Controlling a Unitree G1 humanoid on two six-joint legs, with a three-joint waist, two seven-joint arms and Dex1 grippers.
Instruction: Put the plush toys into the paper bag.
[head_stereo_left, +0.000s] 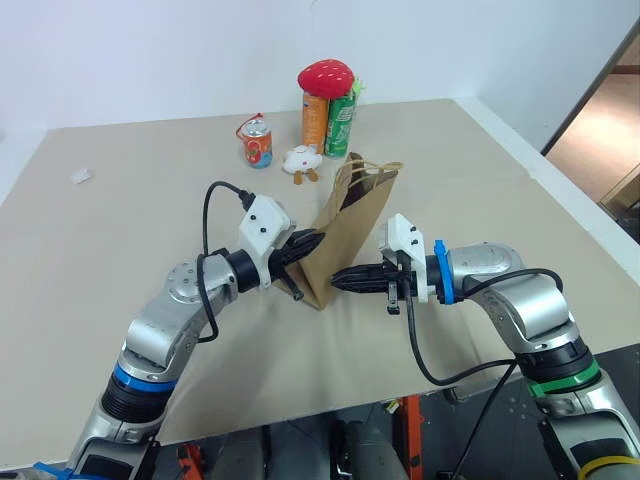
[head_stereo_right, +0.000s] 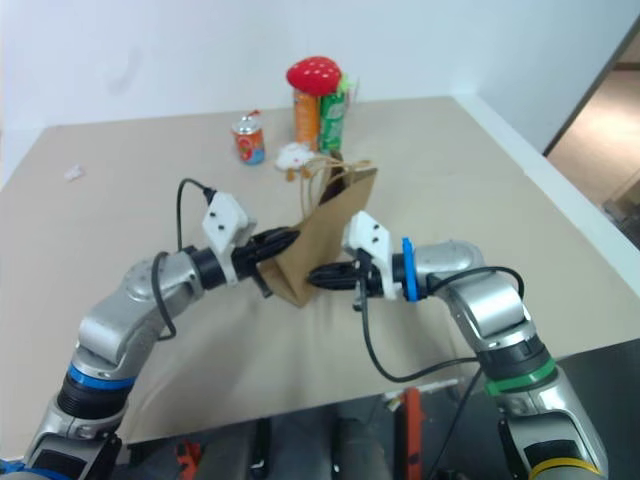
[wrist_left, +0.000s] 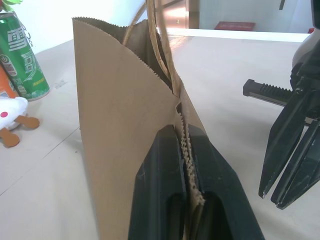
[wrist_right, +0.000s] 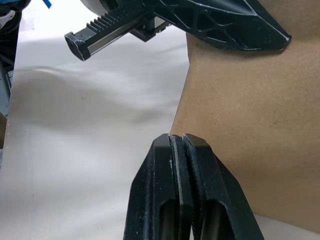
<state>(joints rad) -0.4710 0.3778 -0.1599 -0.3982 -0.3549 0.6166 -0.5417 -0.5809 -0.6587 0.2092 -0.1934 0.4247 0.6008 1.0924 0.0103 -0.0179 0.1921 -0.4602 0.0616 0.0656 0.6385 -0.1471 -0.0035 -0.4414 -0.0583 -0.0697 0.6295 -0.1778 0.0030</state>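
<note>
left gripper (head_stereo_left: 312, 242): fingers (wrist_left: 160, 190) pressed together on the serrated top edge of the paper bag, pinching one paper wall between them; comes in from the robot's left, roughly level.
right gripper (head_stereo_left: 340, 278): fingers (wrist_right: 165, 195) closed flat on a lower side edge of the paper bag, thin paper clamped between the pads; comes in from the robot's right, tips pointing left.
gripper relation: both on the same bag, left one higher at the rim, right one lower on the near side; tips close to each other but apart.
paper bag (head_stereo_left: 350, 225): brown kraft, standing upright near the middle of the table, squeezed narrow, mouth up; cord handles (head_stereo_left: 375, 170) loop above the rim. Inside not visible, cannot tell contents.
egg plush (head_stereo_left: 301, 159): white-and-yellow toy with small brown feet, lying on the table behind the bag, just left of the cans, outside the bag.
monkey plush: can't make it out.
red-and-white can (head_stereo_left: 255, 142): upright, left of the egg plush, near it.
orange can (head_stereo_left: 315, 121): upright, back of the table, touching the green can.
green can (head_stereo_left: 341, 124): upright beside the orange one, just behind the bag's handles.
strawberry plush (head_stereo_left: 326, 75): red, sits on top of the two cans.
white scrap (head_stereo_left: 81, 176): small, far left of the table, well apart from everything.
table (head_stereo_left: 120, 260): beige top, white edging on the right side.
</note>
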